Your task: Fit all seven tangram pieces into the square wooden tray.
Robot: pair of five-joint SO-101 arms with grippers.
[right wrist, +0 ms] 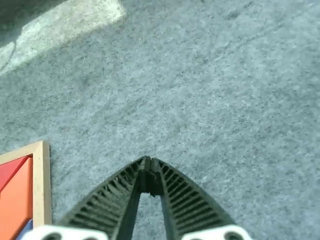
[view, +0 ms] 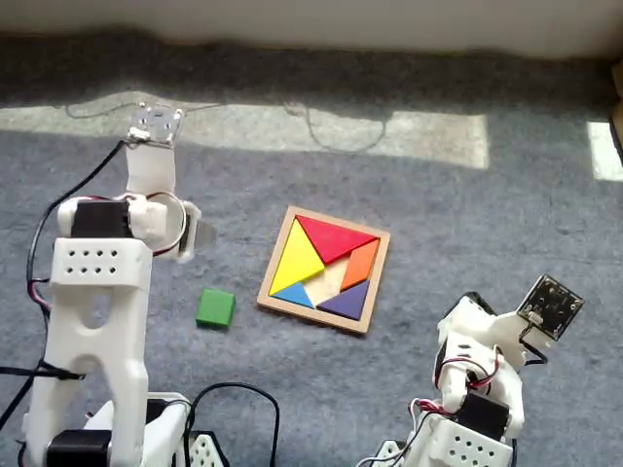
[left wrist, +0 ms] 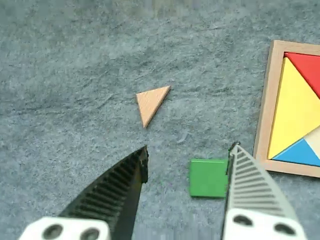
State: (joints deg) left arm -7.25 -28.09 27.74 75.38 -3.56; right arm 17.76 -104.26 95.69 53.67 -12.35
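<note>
High view: the tray (view: 311,319) holds five coloured pieces (view: 297,261). The green square (view: 215,307) lies near it on the grey worktop (view: 467,214).

Left wrist view: the left gripper (left wrist: 189,149) has its fingers wide apart. The green square (left wrist: 208,177) lies between them, just beside the tray (left wrist: 263,120). The wooden triangle (left wrist: 151,102) lies farther from the tray.

Right wrist view: the right gripper (right wrist: 149,167) has its fingers pressed together, near the tray (right wrist: 45,185).

High view: fixed overhead, far off, looks down on whole carpet (view: 467,224). Left wrist view: close, faces down; shares tray (left wrist: 271,100) left edge and green square (left wrist: 207,177) with high view. Right wrist view: close, low; shares tray right edge.
</note>
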